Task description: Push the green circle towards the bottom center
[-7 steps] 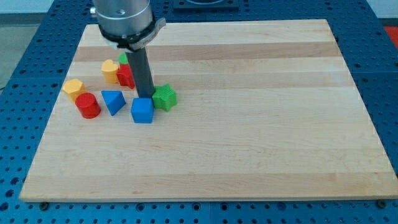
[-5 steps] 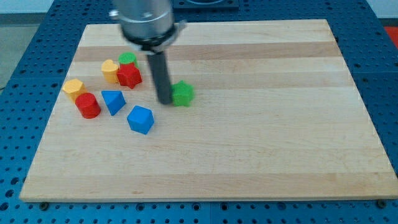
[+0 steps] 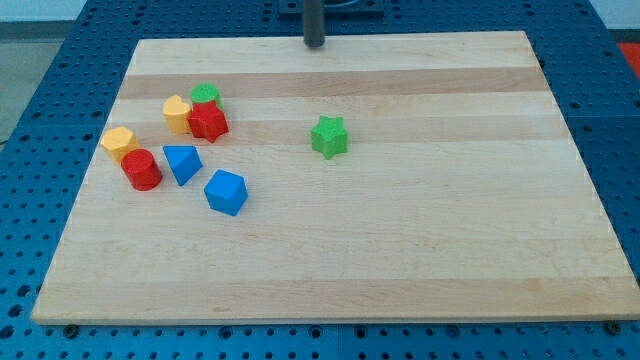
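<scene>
The green circle (image 3: 205,95) sits at the upper left of the wooden board, touching the red star (image 3: 209,121) just below it and next to a yellow block (image 3: 178,113). My tip (image 3: 315,43) is at the view's top centre, at the board's top edge, far to the right of the green circle and touching no block. A green star (image 3: 329,136) lies alone near the board's middle, below the tip.
A yellow block (image 3: 118,141), a red cylinder (image 3: 141,169), a blue triangle (image 3: 182,162) and a blue cube (image 3: 226,191) lie at the left, below the green circle. The wooden board (image 3: 400,250) rests on a blue perforated table.
My tip pushed the green star to the right, knocked the blue cube slightly, then moved away to the board's top edge. The green circle has not moved.
</scene>
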